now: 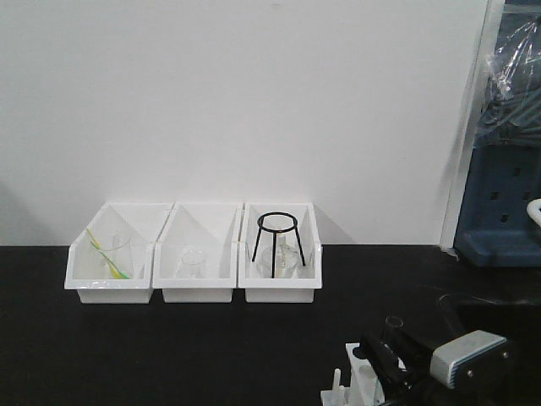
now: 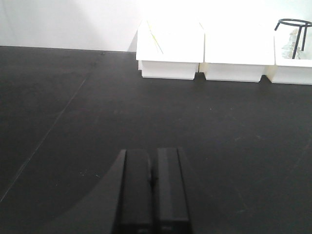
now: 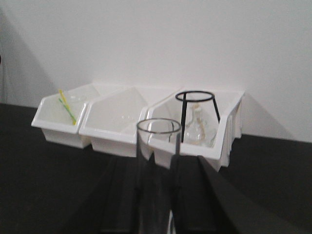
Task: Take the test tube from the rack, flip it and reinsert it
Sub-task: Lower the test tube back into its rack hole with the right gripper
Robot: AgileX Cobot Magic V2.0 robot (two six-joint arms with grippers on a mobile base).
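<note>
right gripper (image 3: pixel 157 195) is clamped on the clear test tube (image 3: pixel 157 165), open mouth up, at the front right edge of the black table (image 1: pixel 169 338). tube sits directly above the white rack (image 1: pixel 362 376), which is barely in frame. left gripper (image 2: pixel 153 187) is pinched closed on nothing, idle. risks: smooth glass slipping during the flip, or the tube missing its hole since the rack is mostly unseen.
</note>
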